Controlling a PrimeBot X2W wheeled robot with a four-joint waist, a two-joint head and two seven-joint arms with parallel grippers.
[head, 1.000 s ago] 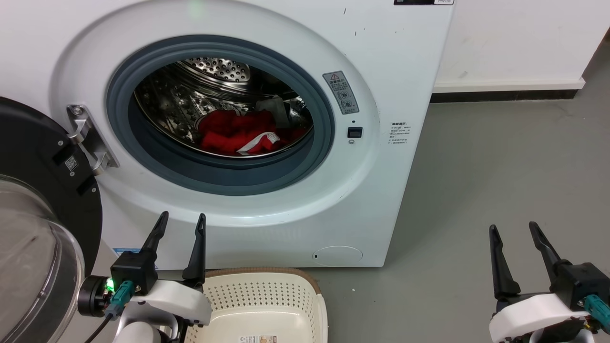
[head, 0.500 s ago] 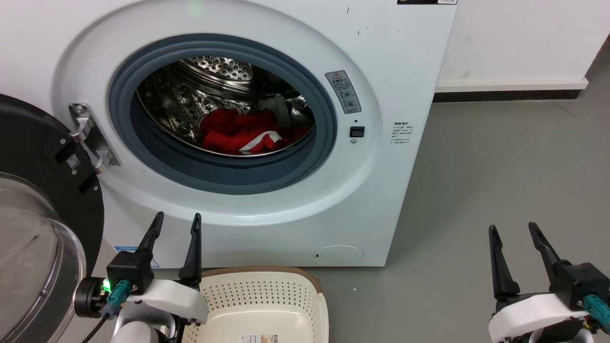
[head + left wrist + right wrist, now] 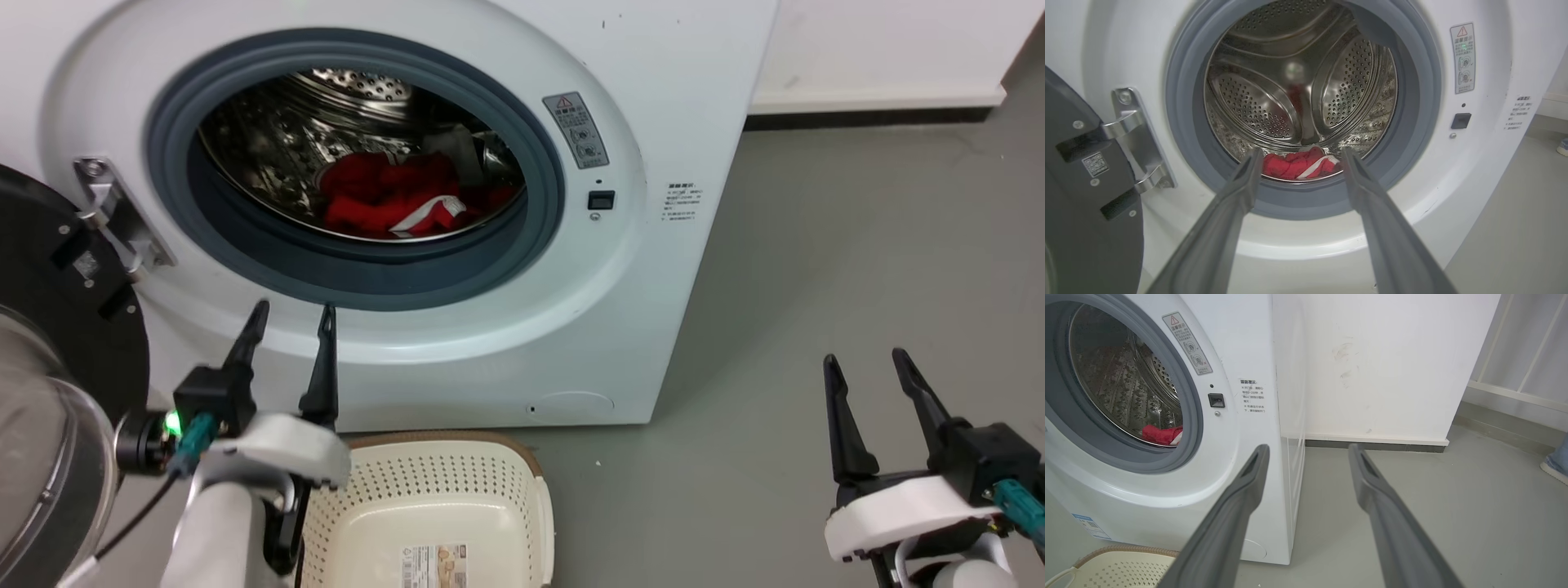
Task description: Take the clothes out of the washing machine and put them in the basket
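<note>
The white washing machine (image 3: 653,98) stands with its round door (image 3: 49,343) swung open to the left. Red clothes (image 3: 384,200) with a white trim band lie at the bottom of the steel drum, with a white cloth (image 3: 459,155) behind them. The same clothes (image 3: 1296,163) show between my left fingers, and the clothes (image 3: 1161,435) peek past the grey ring. My left gripper (image 3: 292,312) is open, just below the drum opening. The cream basket (image 3: 433,490) sits on the floor below it. My right gripper (image 3: 864,359) is open over bare floor, right of the machine.
Grey floor (image 3: 816,269) runs right of the machine to a white wall with a dark skirting (image 3: 865,118). The door hinge (image 3: 114,212) juts out left of the opening. A person's shoe (image 3: 1553,467) is at the far right edge.
The head camera has tilted, so the machine sits higher and more to the left. My left gripper has moved a little toward the drum opening. The right gripper has barely moved.
</note>
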